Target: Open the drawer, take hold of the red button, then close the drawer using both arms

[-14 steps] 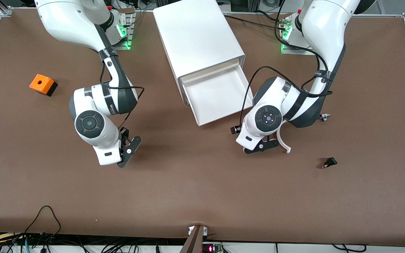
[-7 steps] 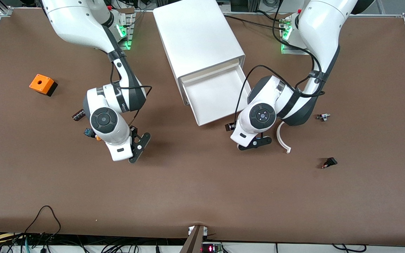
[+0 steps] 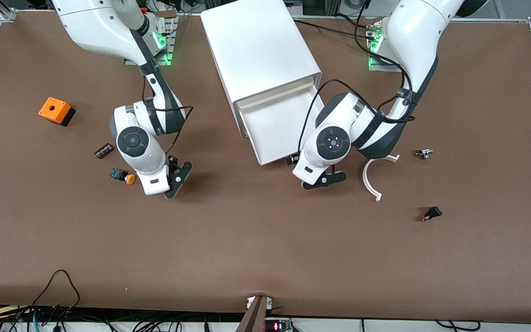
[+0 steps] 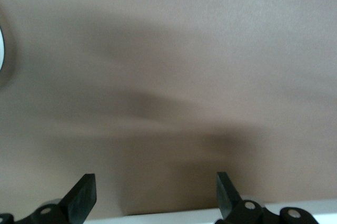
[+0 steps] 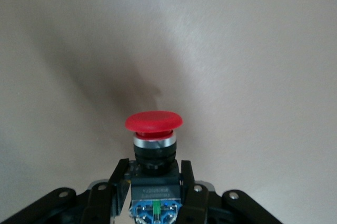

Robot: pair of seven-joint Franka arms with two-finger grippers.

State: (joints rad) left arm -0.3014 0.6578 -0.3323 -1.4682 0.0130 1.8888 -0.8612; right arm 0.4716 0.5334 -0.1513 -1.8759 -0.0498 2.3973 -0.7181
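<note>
1. Right claw [image 5: 155, 192]: clamped on the dark body of the button [image 5: 154, 120], red cap pointing away from the wrist. In the front view the claw [image 3: 175, 177] hangs over bare surface [image 3: 265, 240] toward the right arm's end, beside the orange-capped button [image 3: 127, 178].
2. Left claw [image 4: 155, 197]: fingers spread wide, nothing between them. In the front view it sits at [image 3: 323, 180], well above the surface just in front of the drawer [image 3: 277, 133].
3. The drawer, top one in the white cabinet [image 3: 258, 50], stands pulled out; the visible part of its tray looks empty.
4. Progress, as I judge it: opening done, button grabbed. Left to do: closing the drawer. The left claw looks placed for the push on the drawer front.
5. Other items lying about: orange box [image 3: 56, 110] and a small dark part [image 3: 103, 151] toward the right arm's end; a white curved piece [image 3: 374, 177], a small metal part [image 3: 424, 153] and a small black part [image 3: 431, 213] toward the left arm's end.
6. Hard to make out: the held button is hidden under the right wrist in the front view. The left arm covers one corner of the drawer. Whether the left claw touches the drawer front, I cannot tell. The lower drawers are not visible.
</note>
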